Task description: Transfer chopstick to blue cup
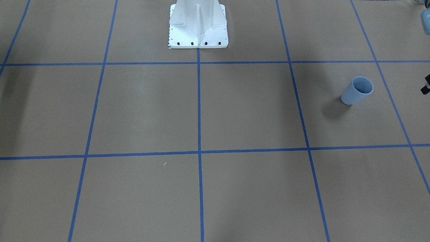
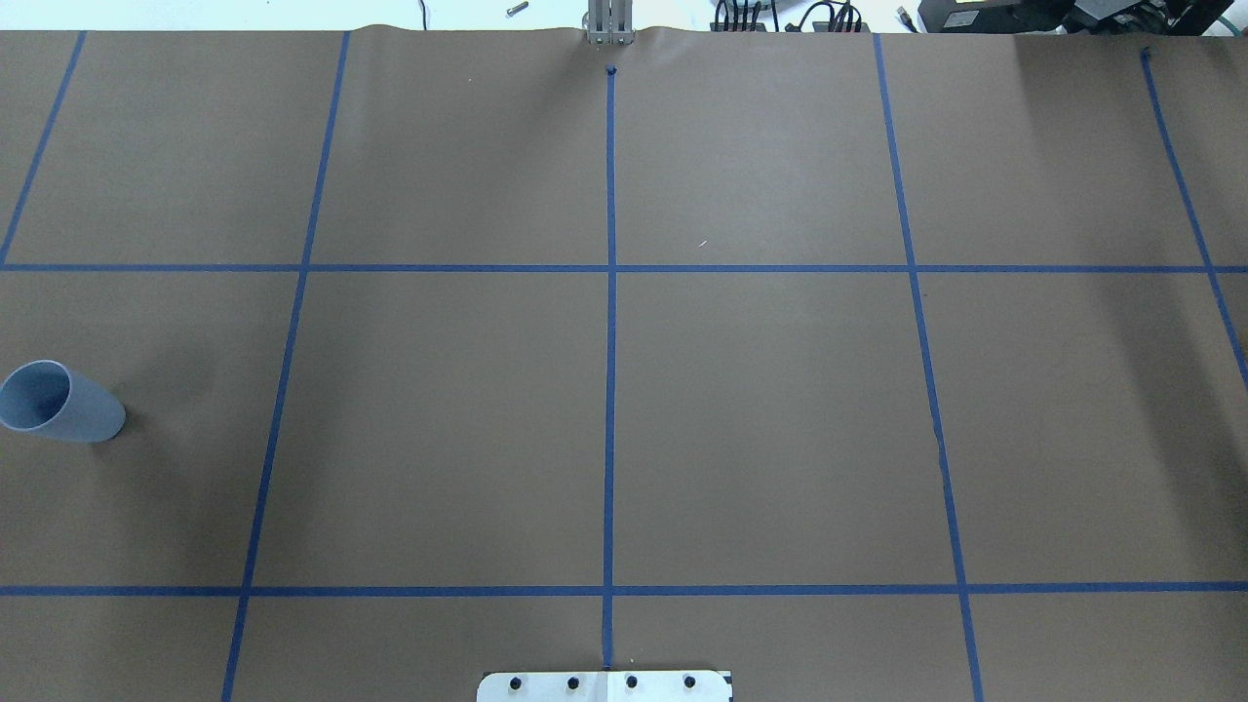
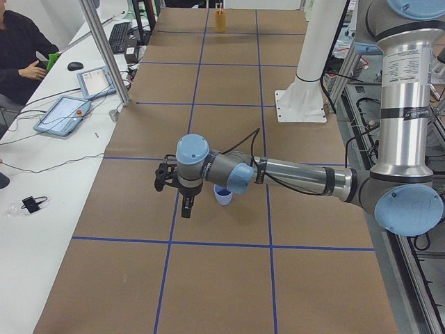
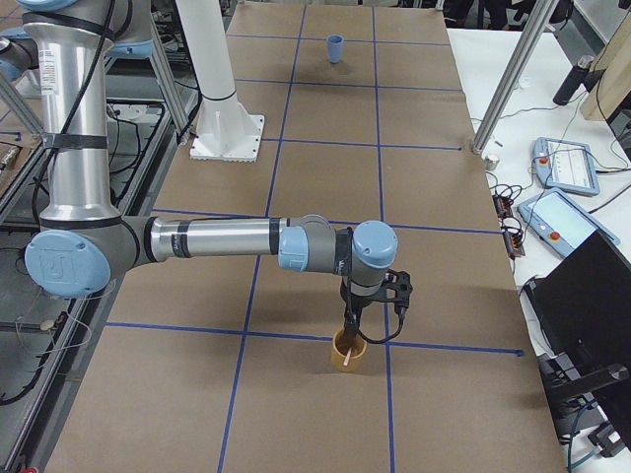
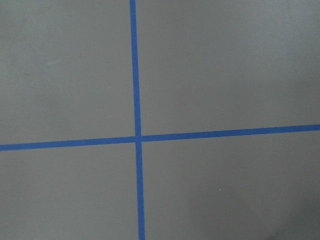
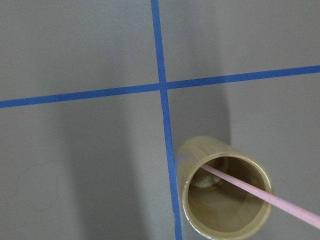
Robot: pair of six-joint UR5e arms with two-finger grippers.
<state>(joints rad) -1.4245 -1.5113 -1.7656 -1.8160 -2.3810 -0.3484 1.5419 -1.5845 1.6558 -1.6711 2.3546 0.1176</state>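
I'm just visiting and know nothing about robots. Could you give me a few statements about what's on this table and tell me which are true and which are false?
1. The pale blue plastic cup stands upright and empty. True.
2. The pink chopstick lies flat, outside any cup. False: it leans inside the tan bamboo cup.
3. The tan bamboo cup stands right at a blue tape line. True.
4. The two cups stand side by side. False: they are at opposite ends of the table.
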